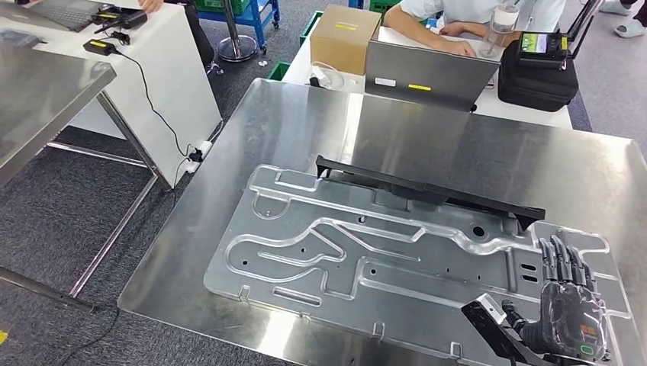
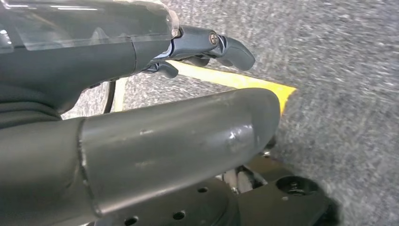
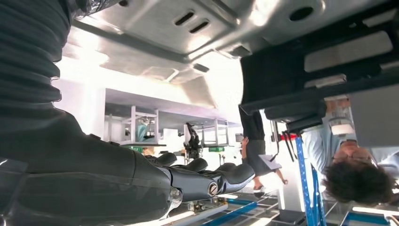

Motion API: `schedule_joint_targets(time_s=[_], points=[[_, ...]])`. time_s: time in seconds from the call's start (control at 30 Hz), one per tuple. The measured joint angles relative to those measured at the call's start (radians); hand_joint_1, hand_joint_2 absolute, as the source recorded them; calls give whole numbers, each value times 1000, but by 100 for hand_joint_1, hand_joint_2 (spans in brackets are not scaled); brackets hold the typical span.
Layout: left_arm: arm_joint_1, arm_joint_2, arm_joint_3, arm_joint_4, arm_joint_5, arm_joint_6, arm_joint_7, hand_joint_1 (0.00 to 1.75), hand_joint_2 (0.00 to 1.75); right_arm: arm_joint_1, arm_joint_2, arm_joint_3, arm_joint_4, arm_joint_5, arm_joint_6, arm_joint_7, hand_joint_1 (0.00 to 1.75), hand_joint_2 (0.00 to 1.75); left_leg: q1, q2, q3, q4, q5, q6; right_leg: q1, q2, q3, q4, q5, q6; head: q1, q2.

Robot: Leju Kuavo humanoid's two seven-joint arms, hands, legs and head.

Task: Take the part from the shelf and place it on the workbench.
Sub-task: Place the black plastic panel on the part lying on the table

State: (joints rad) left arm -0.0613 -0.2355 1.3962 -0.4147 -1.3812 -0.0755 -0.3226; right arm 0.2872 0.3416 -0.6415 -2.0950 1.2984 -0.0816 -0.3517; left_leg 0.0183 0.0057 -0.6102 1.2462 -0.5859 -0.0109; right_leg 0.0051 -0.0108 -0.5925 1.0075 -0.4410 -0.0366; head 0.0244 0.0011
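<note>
Grey carpet surrounds a shiny steel workbench (image 1: 305, 137), and beyond its far edge a person works at a laptop (image 1: 427, 72) on a white table beside a cardboard box (image 1: 345, 36). On the workbench lies the part (image 1: 366, 252), a wide, flat, silvery pressed-metal panel with raised ribs, curved channels, small slots and holes, and little tabs along its near edge; a long black strip (image 1: 427, 191) runs along its far side. The panel rests flat on the steel, reaching from near the left edge of the bench to its right side. The right hand (image 1: 568, 301) hovers over the panel's near right corner, fingers straight, close together and gripping nothing; whether they touch the metal I cannot tell. The right wrist view shows the same fingers (image 3: 221, 176) stretched out, with the panel's ribs close by. The left hand (image 2: 202, 47) hangs over the carpet near a yellow floor line (image 2: 244, 82), its fingers open and holding nothing. By my reading the placing is done or nearly so, and the release is the step in hand. Next the right hand should lift clear without dragging the corner, since a thin, broad sheet like this would probably slide easily on polished steel.
</note>
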Motion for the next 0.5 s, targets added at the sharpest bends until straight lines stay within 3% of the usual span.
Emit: schedule_joint_targets(time_s=[0.07, 0.13, 0.23, 0.27, 0.3, 0.33, 0.4, 0.43, 0.47, 0.5], points=[[-2, 2, 0, 0, 0, 0, 0, 0, 0, 0, 0, 0, 1, 1, 0, 1, 0, 175, -6, 0, 102, -141, 34, 16, 4, 0, -24, 14, 12, 5, 0, 0], [-4, 4, 0, -1, 2, 0, 2, 0, 0, 1, 0, 0, 3, 2, -1, 2, 0, 175, -14, 1, 164, -240, 34, 27, 4, -3, -35, 22, 23, 15, 0, 0], [-5, 4, 0, -1, 6, 0, 6, 0, 0, 2, 1, 1, 9, 1, -3, 4, 0, 175, -15, 2, 158, -265, 51, 38, -1, -4, -39, 21, 39, 34, 0, 0], [-5, 3, 1, -1, 6, 0, 8, 0, 0, 4, 1, 2, 11, -1, -4, 6, 0, 175, -12, 4, 150, -269, 64, 45, -2, -1, -44, 29, 24, 40, 0, 0], [-5, 3, 1, -1, 7, 0, 10, 0, 0, 6, 1, 2, 14, -4, -4, 11, 0, 131, -9, 6, 140, -274, 77, 50, -3, 2, -53, 52, -9, 45, 0, 0], [-5, 2, 1, -1, 7, 0, 12, 0, 0, 9, 2, 2, 18, -10, -5, 17, 0, 87, -8, 8, 126, -275, 90, 54, -8, 6, -65, 95, -60, 51, 0, 0], [-5, 2, 2, -1, 9, 0, 14, 0, 0, 14, 2, 2, 31, -27, -6, 33, 0, 0, -7, 8, 95, -273, 113, 56, -16, 7, -90, 210, -151, 61, 0, 0], [-5, 1, 2, -1, 9, 0, 15, 0, 0, 17, 2, 3, 39, -38, -8, 41, 0, 0, -6, 9, 78, -270, 125, 53, -21, 7, -92, 256, -165, 66, 0, 0], [-4, 0, 2, -1, 10, 0, 15, 0, 0, 21, 2, 3, 49, -50, -10, 51, 0, 0, -5, 9, 62, -265, 135, 50, -25, 7, -80, 272, -154, 70, 0, 0], [-4, -2, 3, -1, 12, 0, 16, 0, 0, 27, 2, 4, 61, -63, -11, 61, 0, 0, -2, 8, 45, -259, 143, 46, -29, 7, -50, 253, -126, 74, 0, 0]])
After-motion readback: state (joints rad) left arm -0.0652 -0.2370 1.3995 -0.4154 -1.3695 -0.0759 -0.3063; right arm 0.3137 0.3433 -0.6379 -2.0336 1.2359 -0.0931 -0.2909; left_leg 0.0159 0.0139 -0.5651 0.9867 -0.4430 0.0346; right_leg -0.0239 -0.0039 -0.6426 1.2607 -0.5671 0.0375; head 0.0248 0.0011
